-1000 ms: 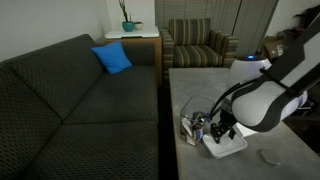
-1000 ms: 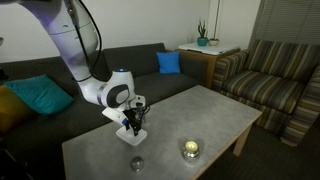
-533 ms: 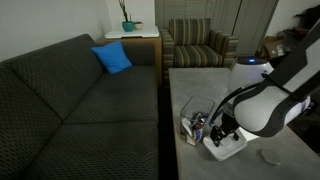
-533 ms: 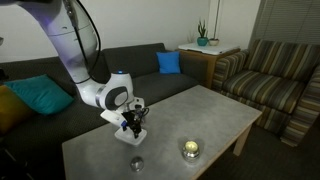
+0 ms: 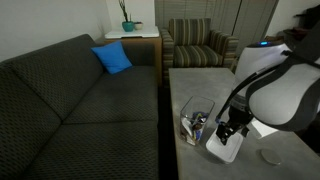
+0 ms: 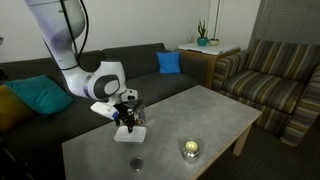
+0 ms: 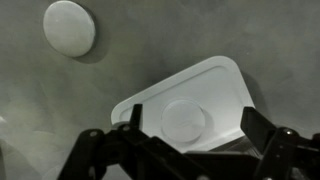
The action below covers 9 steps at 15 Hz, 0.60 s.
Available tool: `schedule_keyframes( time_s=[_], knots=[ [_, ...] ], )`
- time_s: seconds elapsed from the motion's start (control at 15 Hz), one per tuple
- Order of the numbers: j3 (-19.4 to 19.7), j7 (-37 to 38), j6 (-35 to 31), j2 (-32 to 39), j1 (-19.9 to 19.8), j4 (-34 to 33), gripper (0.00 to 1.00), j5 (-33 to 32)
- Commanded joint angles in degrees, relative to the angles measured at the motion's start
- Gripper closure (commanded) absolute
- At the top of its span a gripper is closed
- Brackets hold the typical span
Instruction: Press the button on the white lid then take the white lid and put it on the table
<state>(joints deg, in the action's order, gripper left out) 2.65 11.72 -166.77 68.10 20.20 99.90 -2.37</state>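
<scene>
The white lid (image 7: 215, 85) lies flat on the table (image 7: 40, 100), its round button (image 7: 184, 118) facing up. In both exterior views the white lid (image 5: 224, 148) (image 6: 128, 134) rests on the grey table (image 5: 200, 85) (image 6: 195, 108). My gripper (image 7: 192, 120) hangs just above the lid, open, its dark fingers (image 7: 262, 128) spread to either side of the button and holding nothing. Seen from outside, the gripper (image 5: 229, 128) (image 6: 125, 118) points down over the lid without touching it.
A clear container (image 5: 194, 124) with small items stands beside the lid near the table's edge. A flat grey disc (image 7: 70, 27) (image 5: 268, 156) lies close by. A small tin (image 6: 136, 163) and a round glass (image 6: 190, 150) sit nearer the front. A dark sofa (image 5: 80, 100) borders the table.
The jaws have opened wide and let go of the lid. The gripper has lifted a little and the arm has risen, while the lid stays on the table.
</scene>
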Motion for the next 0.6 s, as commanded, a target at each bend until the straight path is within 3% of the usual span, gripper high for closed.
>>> schedule_keyframes(
  time_s=[0.0,0.53],
  knots=[
    [0.51,-1.56,1.27,-10.69,1.44,11.48,0.00,-1.14],
    [0.51,-5.26,5.00,-20.13,1.65,16.27,0.00,-6.34]
  ],
)
